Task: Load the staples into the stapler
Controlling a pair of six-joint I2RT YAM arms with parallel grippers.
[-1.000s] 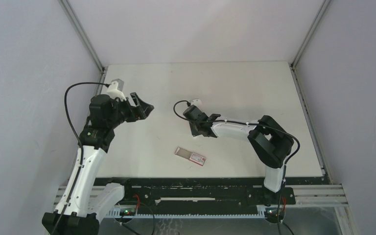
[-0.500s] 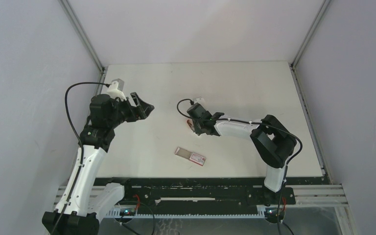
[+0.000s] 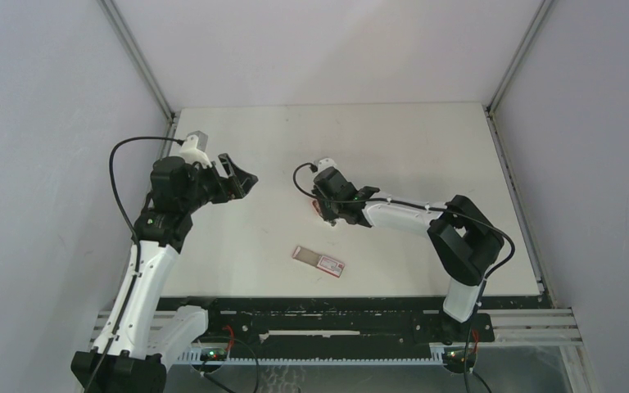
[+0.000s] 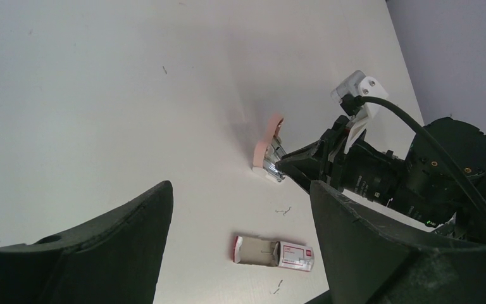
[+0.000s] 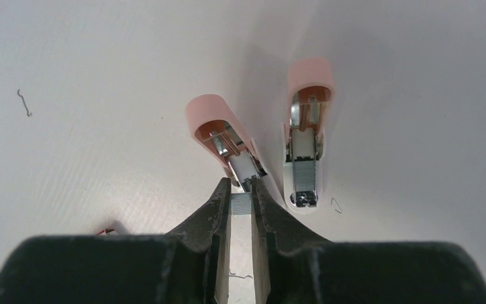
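Staplers (image 5: 304, 145): two separate pink-capped ones, open side by side on the white table (image 3: 426, 139). Both run lengthwise away from the right gripper (image 5: 241, 189). Their rounded pink ends point away from it and their bare metal ends point toward it. The one farther from the gripper's tips lies on the table and carries a grey ribbed row (image 5: 303, 177) in its metal channel. The other shows a white insert in its channel, and its metal end reaches the gripper's tips.

Right gripper: jaws closed on a short silver staple strip (image 5: 241, 204), pinched between the fingertips. The strip's far edge sits against the metal end of the nearer stapler. The gripper is low over the table, on the side of the staplers toward the right arm.

Staple box (image 4: 272, 251): flat on the table, apart from the staplers, on the side toward the arm bases. Its long axis runs roughly across the table, slightly skewed. A grey inner tray (image 4: 253, 250) is drawn partly out of the red-and-white sleeve, at the end toward the left arm. What lies in the tray is too small to tell.

Loose bent staples (image 4: 283, 211): one between the staplers and the staple box, another just beside the farther stapler's white base.

Left gripper (image 3: 242, 176): jaws spread wide, holding nothing. It is raised above the table well to the left of the staplers, with its opening turned toward them.
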